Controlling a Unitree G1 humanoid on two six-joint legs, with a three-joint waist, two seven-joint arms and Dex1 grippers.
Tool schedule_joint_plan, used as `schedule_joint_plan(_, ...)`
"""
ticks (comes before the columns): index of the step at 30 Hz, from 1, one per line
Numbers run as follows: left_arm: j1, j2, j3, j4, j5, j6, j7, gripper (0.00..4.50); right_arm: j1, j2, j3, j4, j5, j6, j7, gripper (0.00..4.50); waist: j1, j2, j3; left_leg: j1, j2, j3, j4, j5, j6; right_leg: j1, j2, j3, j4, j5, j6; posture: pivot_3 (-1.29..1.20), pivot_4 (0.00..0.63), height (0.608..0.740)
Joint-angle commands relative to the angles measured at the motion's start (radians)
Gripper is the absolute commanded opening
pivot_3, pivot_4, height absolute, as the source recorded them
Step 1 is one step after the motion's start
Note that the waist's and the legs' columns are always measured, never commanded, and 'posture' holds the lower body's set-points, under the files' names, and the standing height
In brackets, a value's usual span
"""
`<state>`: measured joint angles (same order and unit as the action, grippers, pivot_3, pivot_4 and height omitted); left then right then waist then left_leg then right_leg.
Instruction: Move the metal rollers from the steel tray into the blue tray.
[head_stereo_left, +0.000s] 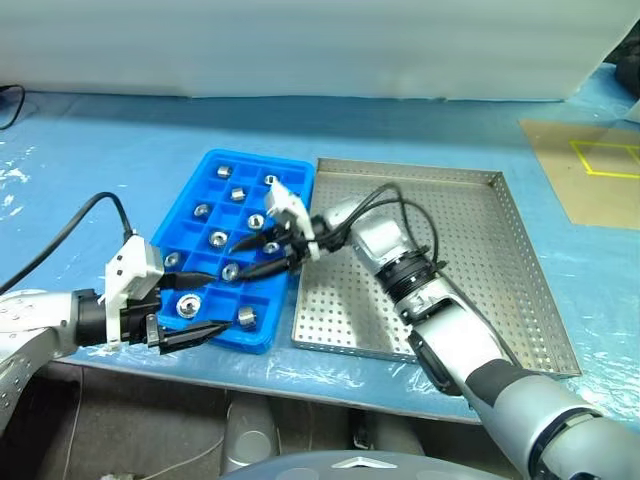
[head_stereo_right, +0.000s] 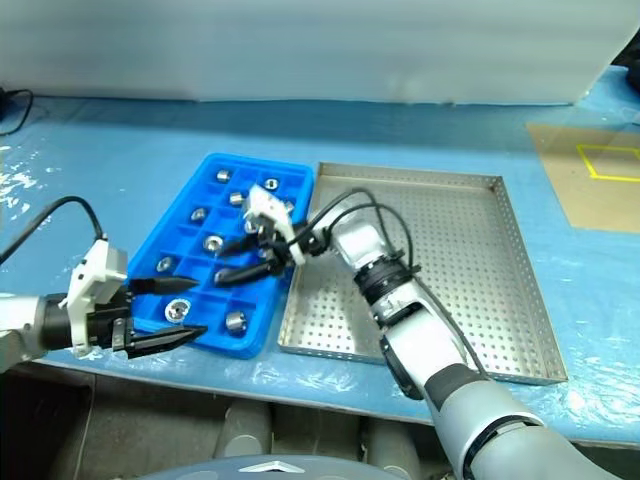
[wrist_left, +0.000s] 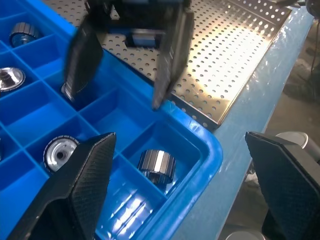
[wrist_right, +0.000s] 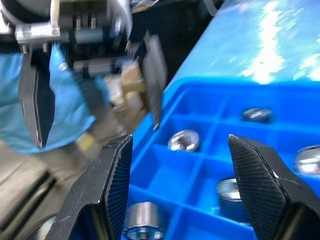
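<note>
The right gripper partly hides the blue tray's middle compartments, so what lies under it is hard to tell. It reaches across from the steel tray, pointing left, fingers spread and holding nothing. The left gripper hangs at the blue tray's near corner, fingers wide apart, empty. The rollers sit one to a compartment in the blue tray; the steel tray's visible floor is bare. Both trays rest on the bench.

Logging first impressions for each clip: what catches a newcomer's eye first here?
The blue tray on the left, many compartments some holding a metal roller. Beside it on the right, the steel tray with its dotted floor bare. Both grippers are open: the right gripper over the blue tray, the left gripper at its near corner.
</note>
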<state>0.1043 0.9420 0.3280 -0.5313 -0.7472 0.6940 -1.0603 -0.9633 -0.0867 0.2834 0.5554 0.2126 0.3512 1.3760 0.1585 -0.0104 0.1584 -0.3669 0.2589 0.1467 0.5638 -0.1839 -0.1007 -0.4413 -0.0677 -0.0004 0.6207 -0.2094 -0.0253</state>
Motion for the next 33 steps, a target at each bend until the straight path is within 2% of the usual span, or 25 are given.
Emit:
schedule_joint_plan(1,-0.124,-0.007,-0.086,0.076,0.035,-0.047,-0.026,4.41,0.044,-0.076,-0.078,-0.164,0.068,0.075,-0.026,3.1,0.001,0.0,0.0,0.0,0.0,0.0,0.0,0.001,-0.002,0.0,0.0,0.0,0.0,0.0,0.0,0.23,0.15,0.74)
schedule_joint_plan(5,-0.285,-0.041,-0.197,0.181,0.07,-0.074,-0.061,4.41,0.127,-0.165,-0.153,-0.298,0.09,0.138,-0.126,3.1,-0.011,0.0,0.0,0.0,0.0,0.0,0.002,0.002,-0.004,0.0,0.001,0.001,0.002,0.0,0.0,0.14,0.15,0.74)
schedule_joint_plan(10,-0.478,-0.143,-0.343,0.368,0.15,-0.125,-0.109,4.41,0.279,-0.253,-0.251,-0.425,0.1,0.194,-0.289,3.1,-0.03,0.0,-0.001,0.001,-0.001,0.0,0.002,0.003,-0.005,0.0,0.001,0.002,0.003,0.0,0.0,0.01,0.15,0.74)
schedule_joint_plan(15,-0.581,-0.218,-0.44,0.513,0.227,-0.186,-0.178,4.41,0.421,-0.303,-0.305,-0.567,0.12,0.248,-0.397,3.1,-0.065,0.0,-0.001,0.002,-0.002,0.001,0.002,0.003,-0.005,0.001,0.001,0.003,0.003,0.001,0.001,-0.09,0.15,0.74)
schedule_joint_plan(25,-0.688,-0.309,-0.516,0.706,0.327,-0.289,-0.29,4.41,0.581,-0.347,-0.327,-0.75,0.143,0.302,-0.54,3.1,-0.118,0.001,-0.001,0.005,-0.002,0.001,0.002,0.003,-0.005,0.004,0.003,0.006,0.002,0.001,0.0,-0.22,0.15,0.74)
schedule_joint_plan(33,-0.747,-0.336,-0.503,0.774,0.356,-0.326,-0.31,4.41,0.575,-0.359,-0.321,-0.754,0.165,0.307,-0.575,3.1,-0.121,0.001,-0.001,0.01,-0.002,0.002,0.002,0.003,-0.005,0.007,0.004,0.007,0.002,0.001,0.0,-0.21,0.15,0.74)
